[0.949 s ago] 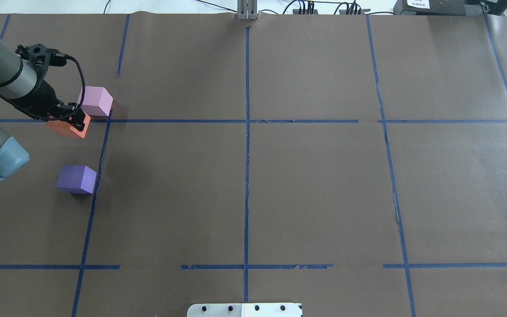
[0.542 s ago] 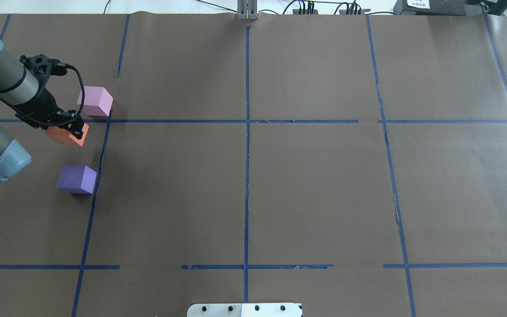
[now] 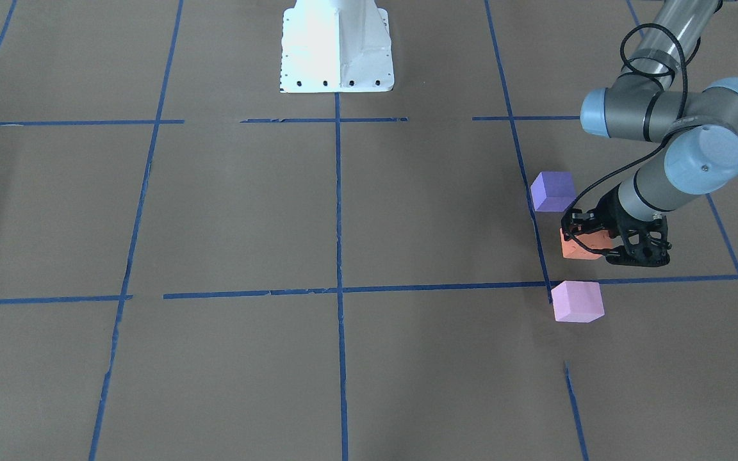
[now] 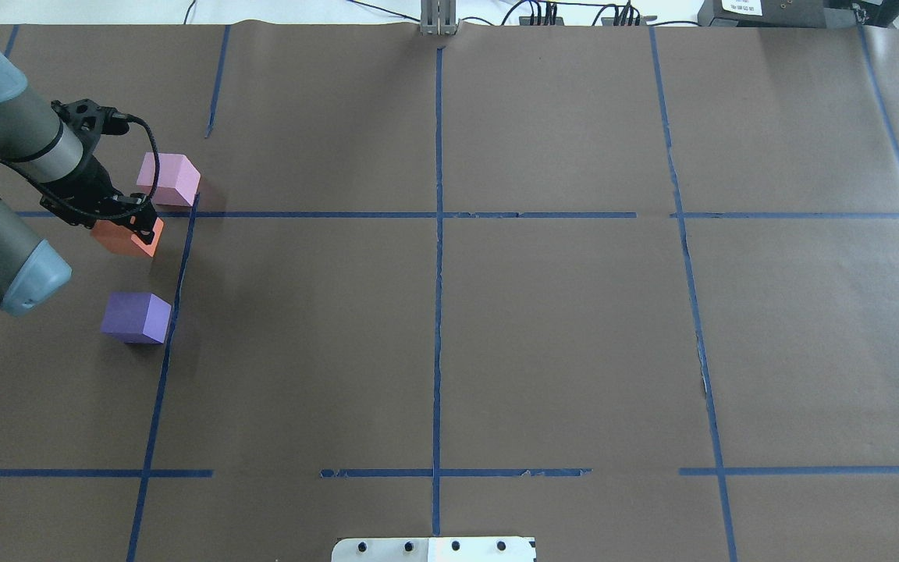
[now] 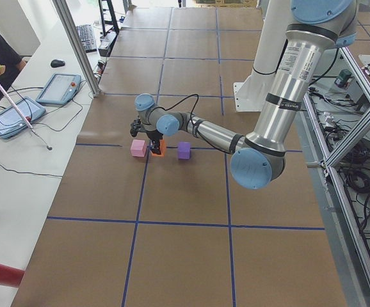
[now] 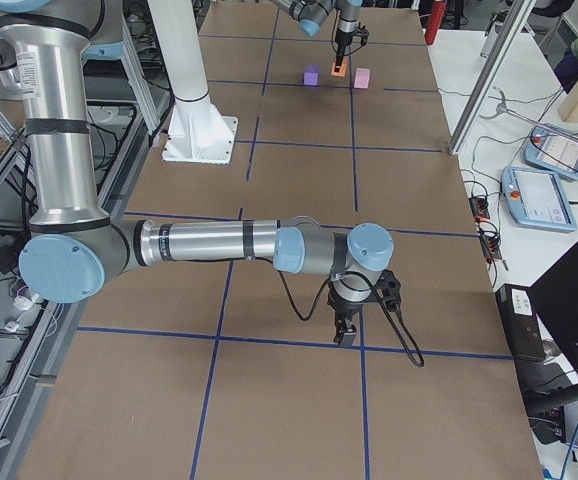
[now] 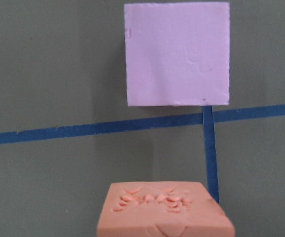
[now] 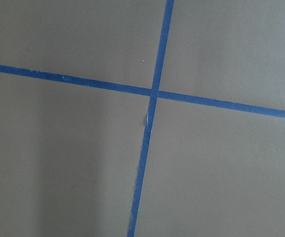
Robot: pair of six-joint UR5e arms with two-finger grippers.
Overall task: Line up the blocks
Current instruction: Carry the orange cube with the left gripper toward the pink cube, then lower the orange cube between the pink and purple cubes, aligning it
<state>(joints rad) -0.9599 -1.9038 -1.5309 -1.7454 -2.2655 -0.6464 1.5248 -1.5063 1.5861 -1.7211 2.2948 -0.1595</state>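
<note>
We log: left gripper (image 4: 133, 226), clamped on orange block (image 4: 117, 239), shifted it down-frame from pink block (image 4: 168, 179) toward purple block (image 4: 136, 318); line nearly formed.

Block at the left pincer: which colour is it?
Orange block; the left wrist view shows it best.

The brown-papered table (image 4: 559, 328), gridded with blue tape (image 4: 438, 312), carries a purple block (image 4: 136, 318) and a pink block (image 4: 168, 179), apart, beside one tape line.

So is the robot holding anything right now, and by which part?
Yes: the left gripper clamps the orange block by two opposite sides. The right gripper carries no block.
</note>
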